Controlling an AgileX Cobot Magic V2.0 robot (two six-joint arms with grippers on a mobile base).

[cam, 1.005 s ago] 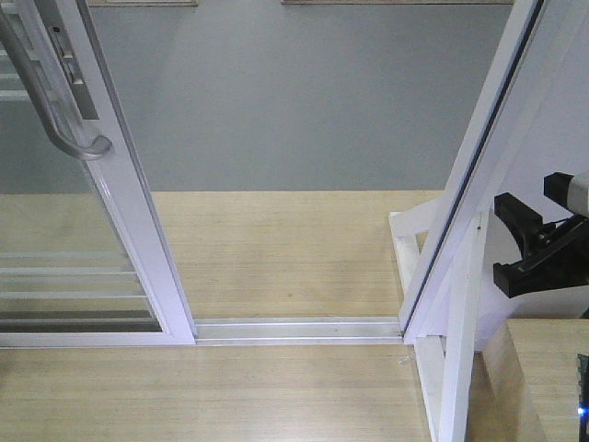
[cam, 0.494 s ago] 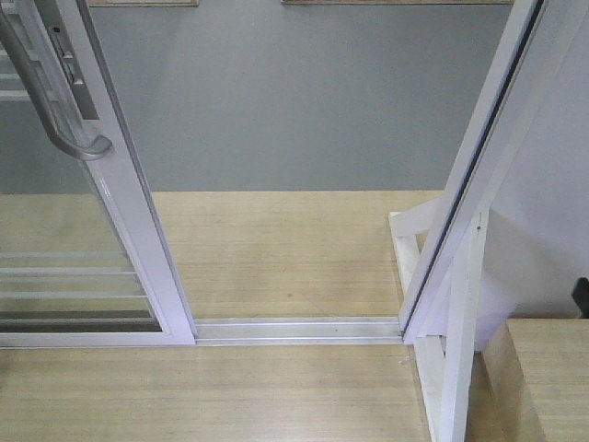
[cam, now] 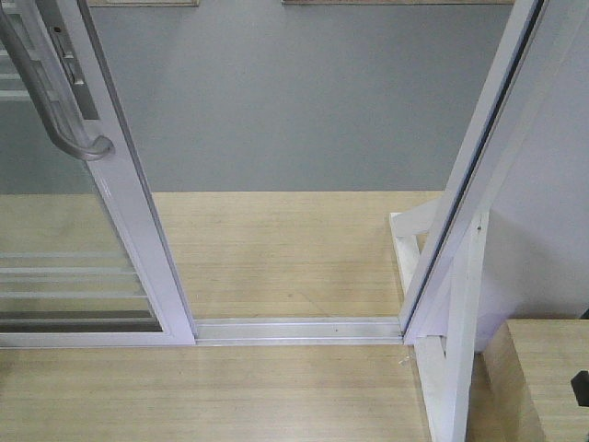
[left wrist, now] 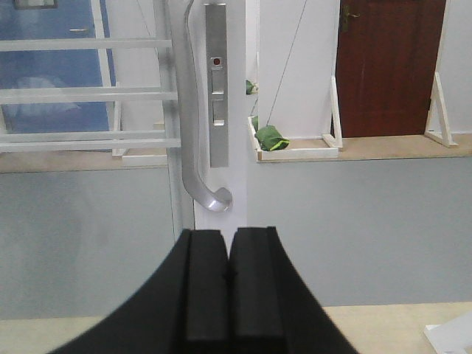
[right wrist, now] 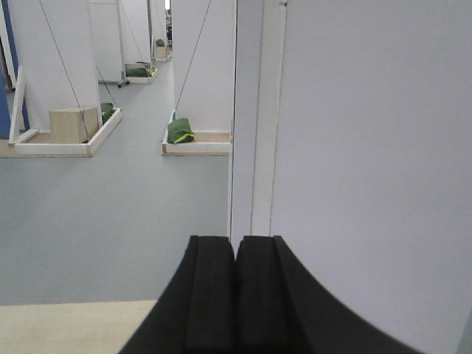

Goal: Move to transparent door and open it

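Observation:
The transparent door (cam: pixel 92 267) stands at the left of the front view, slid aside, with its white stile (cam: pixel 138 212) and curved silver handle (cam: pixel 64 120). A gap lies open between it and the white jamb (cam: pixel 479 166) on the right. In the left wrist view the handle (left wrist: pixel 193 133) and stile (left wrist: pixel 240 110) are straight ahead, and my left gripper (left wrist: pixel 228 243) is shut on nothing just below the handle's lower end, apart from it. My right gripper (right wrist: pixel 236 247) is shut and empty, facing the white jamb (right wrist: pixel 258 118).
The floor track (cam: pixel 294 329) runs across the light wood sill. A white brace (cam: pixel 456 350) and a wooden block (cam: pixel 543 368) stand at the lower right. Grey floor (cam: pixel 294 101) lies beyond. A low white tray holds a green bag (left wrist: pixel 270 137).
My right gripper, seen at the right edge of the front view a second ago, has dropped away; only a black sliver shows at the lower right. The door has stayed put.

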